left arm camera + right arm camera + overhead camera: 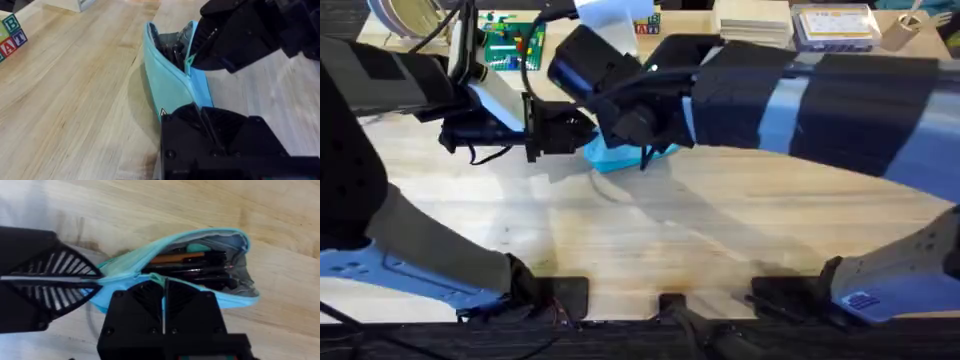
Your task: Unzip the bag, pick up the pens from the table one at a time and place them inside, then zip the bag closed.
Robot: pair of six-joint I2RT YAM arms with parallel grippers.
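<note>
The bag (220, 267) lies mid-worktop (670, 240), half open with pens (200, 270) inside. The left hand (200, 117) pinches its end; the right hand (164, 282) grips the zipper. Zipping shut remains.

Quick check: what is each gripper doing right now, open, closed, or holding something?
Left gripper: closed on one end of the bag.
Right gripper: closed on the bag's zipper edge; pens lie inside.

the bag (620, 155) lies on the table (650, 240), with the left gripper (582, 135) at its left end and the right gripper (642, 150) over its middle; pens (200, 269) lie inside the bag.
</note>
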